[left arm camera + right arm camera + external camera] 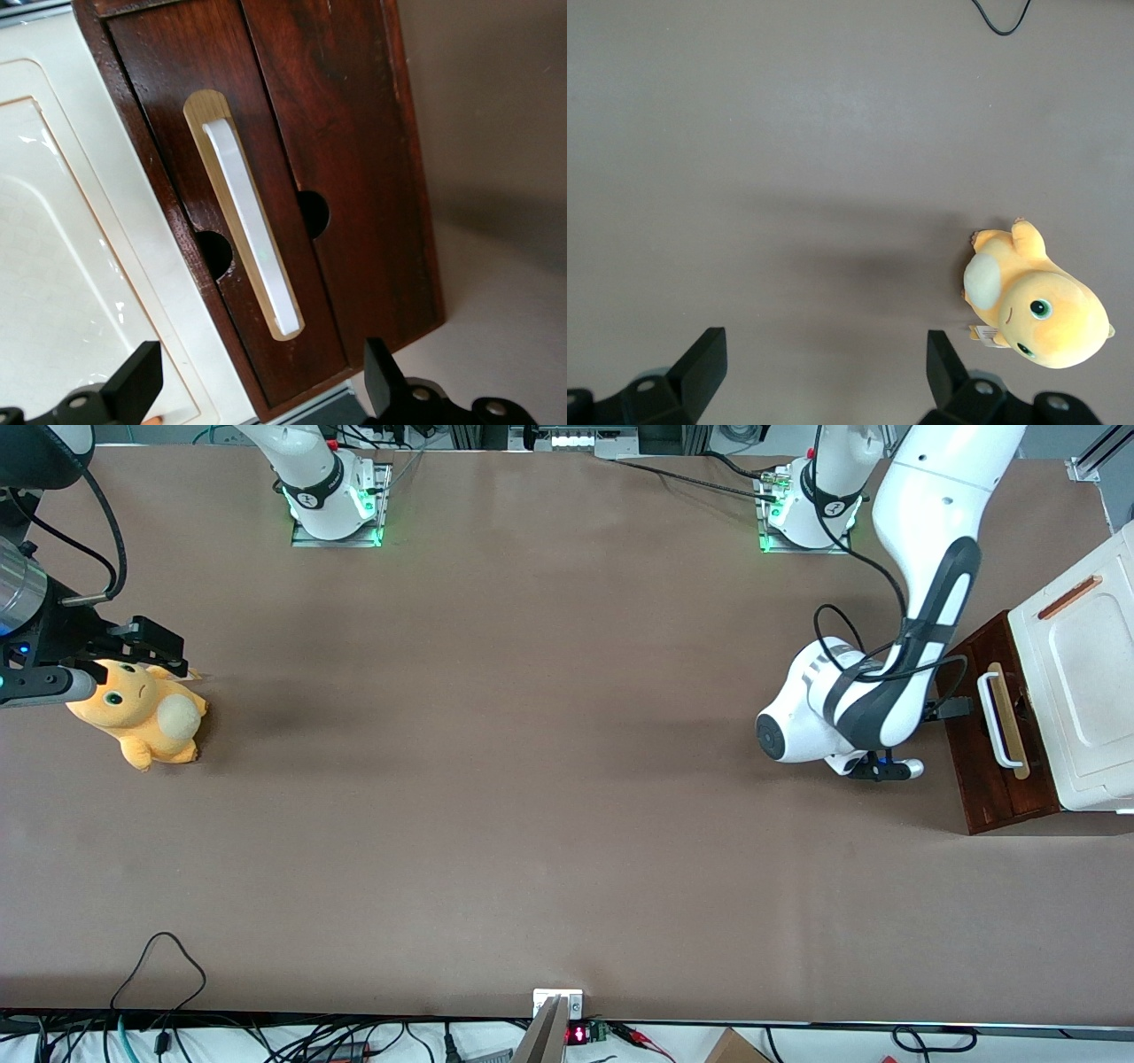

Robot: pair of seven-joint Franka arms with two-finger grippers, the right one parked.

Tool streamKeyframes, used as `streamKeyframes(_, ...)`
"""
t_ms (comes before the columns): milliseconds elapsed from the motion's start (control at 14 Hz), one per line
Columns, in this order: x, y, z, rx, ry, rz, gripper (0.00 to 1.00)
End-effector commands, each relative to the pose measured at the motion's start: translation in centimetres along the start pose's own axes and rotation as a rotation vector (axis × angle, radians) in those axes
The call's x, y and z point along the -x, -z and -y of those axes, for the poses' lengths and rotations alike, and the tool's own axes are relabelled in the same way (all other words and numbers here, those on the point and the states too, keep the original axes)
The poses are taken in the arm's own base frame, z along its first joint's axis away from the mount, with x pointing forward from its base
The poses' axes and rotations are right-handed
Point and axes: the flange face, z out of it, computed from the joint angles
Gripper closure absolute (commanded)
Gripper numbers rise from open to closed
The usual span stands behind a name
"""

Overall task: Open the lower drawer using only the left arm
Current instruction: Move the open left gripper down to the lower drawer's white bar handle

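The brown worktop (532,779) carries, at the working arm's end, a white cabinet (1085,700) with dark red-brown drawer fronts facing the table's middle. The left arm (921,602) reaches down in front of these, its gripper (257,390) held just short of the wood with both fingers spread wide apart and empty. The lower drawer (354,168) appears to be the wooden panel nearer the worktop, though the wrist view makes it clear that the white bar handle (252,235) belongs to the panel above. The handle's long axis runs along the drawer front, crosswise to the pull direction, and lies between the two fingers' lines. Nothing stands between gripper and handle. An orange plush toy (142,713) lies well apart, toward the parked arm's end
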Motion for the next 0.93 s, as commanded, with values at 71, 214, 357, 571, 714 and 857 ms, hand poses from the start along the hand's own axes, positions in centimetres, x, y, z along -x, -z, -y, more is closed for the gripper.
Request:
streamKeyframes(71,0.0,-1.0,-0.9,-0.112,-0.016,-0.015,0.00)
streamKeyframes(214,-0.4,-1.6,-1.6,-0.132,-0.022,-0.018,0.00)
streamKeyframes(357,-0.7,-2.1,-2.4,-0.152,-0.032,-0.026,0.00)
streamKeyframes(571,-0.7,-2.6,-3.2,-0.191,-0.024,-0.059,0.00)
streamKeyframes(714,-0.8,-2.9,-3.7,-0.202,-0.031,-0.062,0.00)
streamKeyframes(857,-1.1,-3.3,-3.9,-0.220,-0.034,-0.072,0.00)
